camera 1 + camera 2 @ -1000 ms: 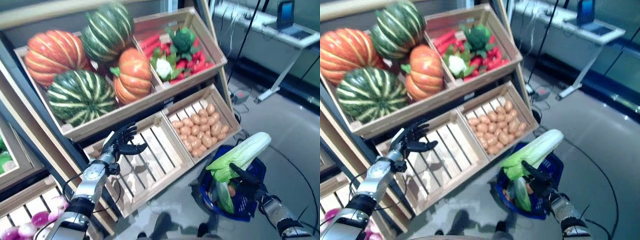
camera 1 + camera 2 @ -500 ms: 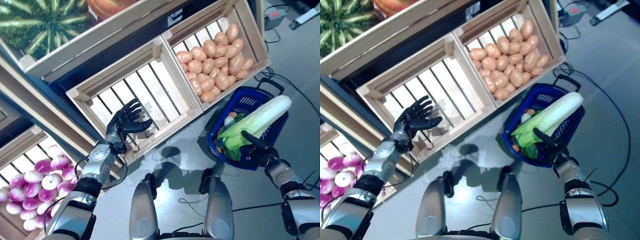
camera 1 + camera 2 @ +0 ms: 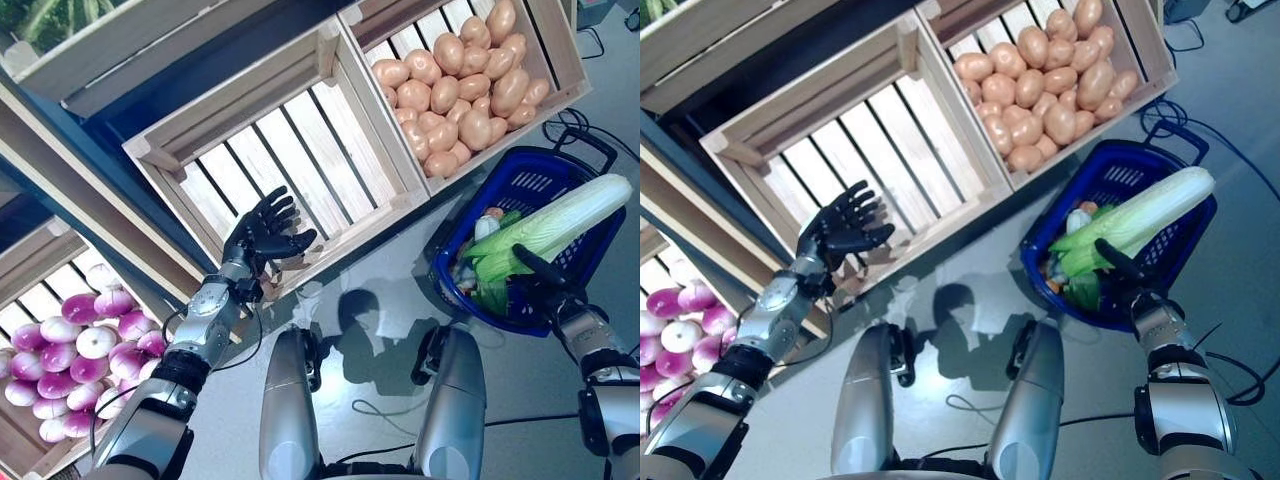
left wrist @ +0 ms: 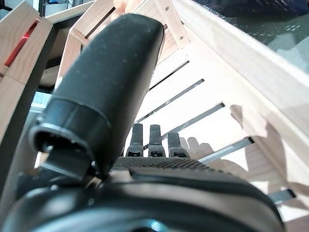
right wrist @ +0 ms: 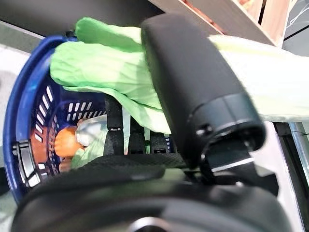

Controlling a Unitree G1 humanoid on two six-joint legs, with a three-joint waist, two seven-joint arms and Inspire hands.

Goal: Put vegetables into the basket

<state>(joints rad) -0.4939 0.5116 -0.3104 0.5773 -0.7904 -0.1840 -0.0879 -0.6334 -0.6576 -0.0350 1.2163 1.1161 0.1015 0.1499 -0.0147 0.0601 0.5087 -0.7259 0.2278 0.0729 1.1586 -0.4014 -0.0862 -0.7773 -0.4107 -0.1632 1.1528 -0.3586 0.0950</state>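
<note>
A long pale green cabbage (image 3: 565,215) lies slantwise across the top of the blue basket (image 3: 520,185) on the floor. My right hand (image 3: 542,282) is shut on its leafy end, thumb (image 5: 193,82) on top and fingers beneath. Inside the basket (image 5: 29,96) lie other greens, something orange (image 5: 65,142) and something white. My left hand (image 3: 262,232) hovers open over the front edge of the empty wooden crate (image 3: 290,150), holding nothing; its wrist view shows only straight fingers (image 4: 152,140) above the slats.
A crate of potatoes (image 3: 460,90) stands right behind the basket. A lower crate of purple onions (image 3: 70,350) sits at the far left. Grey floor lies between the crates and the basket.
The camera has tilted down, so the pumpkins and upper crates have mostly left view. The cabbage stays in my right hand over the basket; the left hand stays by the empty crate.
</note>
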